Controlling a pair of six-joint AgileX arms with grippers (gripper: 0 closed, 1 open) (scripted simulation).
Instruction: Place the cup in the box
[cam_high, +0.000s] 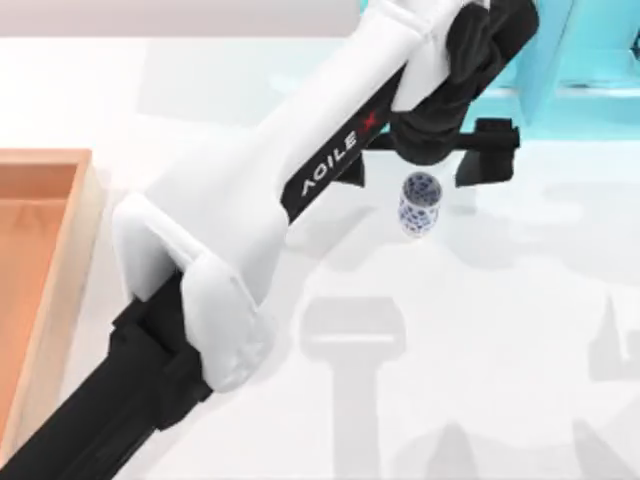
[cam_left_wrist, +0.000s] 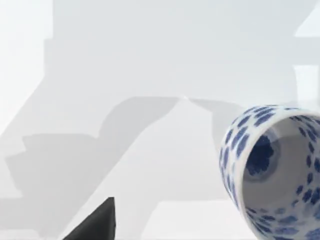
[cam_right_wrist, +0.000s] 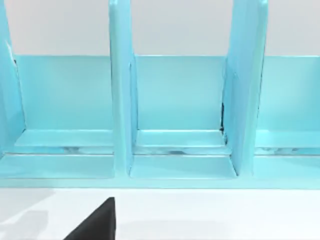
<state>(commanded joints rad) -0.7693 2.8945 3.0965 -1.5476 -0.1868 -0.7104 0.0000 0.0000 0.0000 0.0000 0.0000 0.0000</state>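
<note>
The small white cylindrical cup carries a dark blue speckled pattern over its whole outer wall. The left wrist view shows the cup patterned inside as well, with a larger blue motif on its inner base. It stands upright on the white table, long axis vertical, open mouth facing up.

The cup sits well to the right of the large shallow orange-brown wooden box with a lighter tan rim, which lies at the table's left edge. It is apart from the box and not inside it.

The left gripper hangs directly over the cup at the end of the white and black left arm, which reaches diagonally from the box side. Its two black fingers are spread wide, straddling the cup's position without touching it.

Beyond the cup stands a turquoise blue shelf unit with upright dividers. The right gripper faces this unit; its jaw state cannot be told.
</note>
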